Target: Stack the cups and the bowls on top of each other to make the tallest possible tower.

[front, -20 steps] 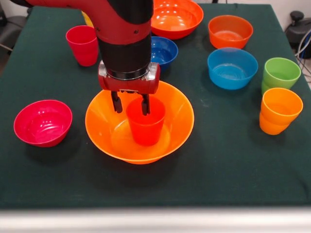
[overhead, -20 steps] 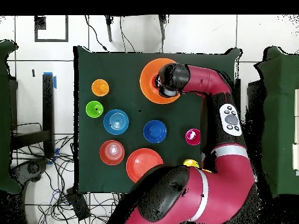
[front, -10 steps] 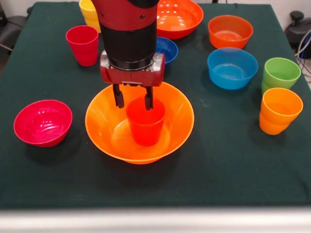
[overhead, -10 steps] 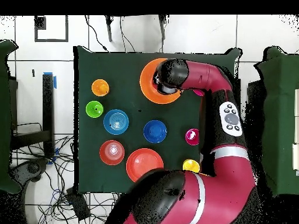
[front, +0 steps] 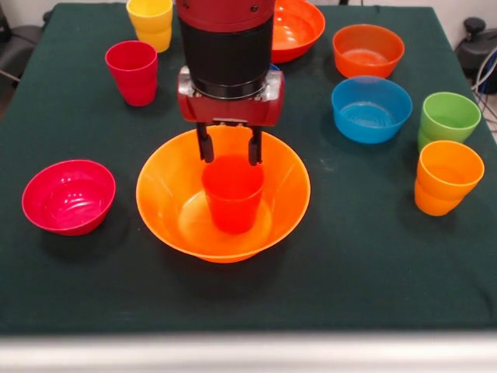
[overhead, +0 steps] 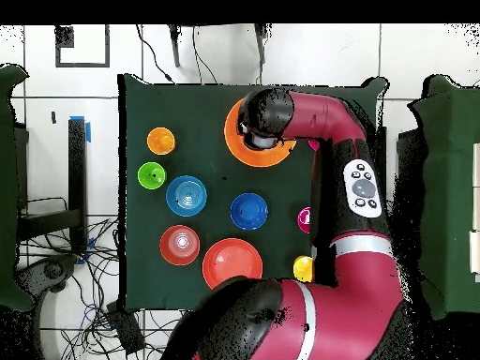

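A red-orange cup (front: pixel 233 194) stands upright inside the large orange bowl (front: pixel 167 210) near the middle of the table. My gripper (front: pixel 230 158) hangs just above the cup's rim and is open. One of its black fingers (front: pixel 206 146) is to each side, and nothing is between them. In the overhead view the arm's wrist (overhead: pixel 263 116) covers the cup and gripper, and only the orange bowl's rim (overhead: pixel 236 142) shows.
Around the bowl are a magenta bowl (front: pixel 68 196), crimson cup (front: pixel 132 71), yellow cup (front: pixel 151 22), large red-orange bowl (front: pixel 299 27), orange-red bowl (front: pixel 368 50), light blue bowl (front: pixel 371 109), green cup (front: pixel 449 118) and orange cup (front: pixel 446 177). A dark blue bowl (overhead: pixel 249 211) shows in the overhead view.
The gripper has risen and shifted right in the front view, from straddling the cup's wall to above its rim. The cup stays in the bowl.
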Robot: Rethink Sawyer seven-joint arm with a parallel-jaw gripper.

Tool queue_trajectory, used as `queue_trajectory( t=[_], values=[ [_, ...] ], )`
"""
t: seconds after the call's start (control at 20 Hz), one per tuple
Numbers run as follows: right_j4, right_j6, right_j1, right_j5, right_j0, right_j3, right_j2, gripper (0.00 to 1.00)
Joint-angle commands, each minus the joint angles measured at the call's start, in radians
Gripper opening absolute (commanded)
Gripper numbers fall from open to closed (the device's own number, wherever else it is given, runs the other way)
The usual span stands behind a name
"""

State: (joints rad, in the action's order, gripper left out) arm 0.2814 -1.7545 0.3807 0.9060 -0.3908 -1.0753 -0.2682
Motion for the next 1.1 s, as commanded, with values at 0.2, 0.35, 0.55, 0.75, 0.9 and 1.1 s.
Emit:
queue_trajectory(
  t=[0.2, 0.35, 0.55, 0.75, 0.9, 1.1],
  values=[
    [0.028, -0.015, 0.013, 0.059, 0.112, -0.056, -0.002, 1.0],
    [0.021, -0.051, 0.008, 0.039, 0.137, -0.063, 0.01, 1.0],
    [0.015, -0.086, -0.002, 0.021, 0.162, -0.062, 0.026, 1.0],
    [0.008, -0.107, 0.003, 0.013, 0.181, -0.075, 0.039, 1.0],
    [0.003, -0.124, 0.007, 0.005, 0.194, -0.087, 0.049, 1.0],
    [0.001, -0.14, 0.002, -0.009, 0.206, -0.103, 0.062, 1.0]
  ],
)
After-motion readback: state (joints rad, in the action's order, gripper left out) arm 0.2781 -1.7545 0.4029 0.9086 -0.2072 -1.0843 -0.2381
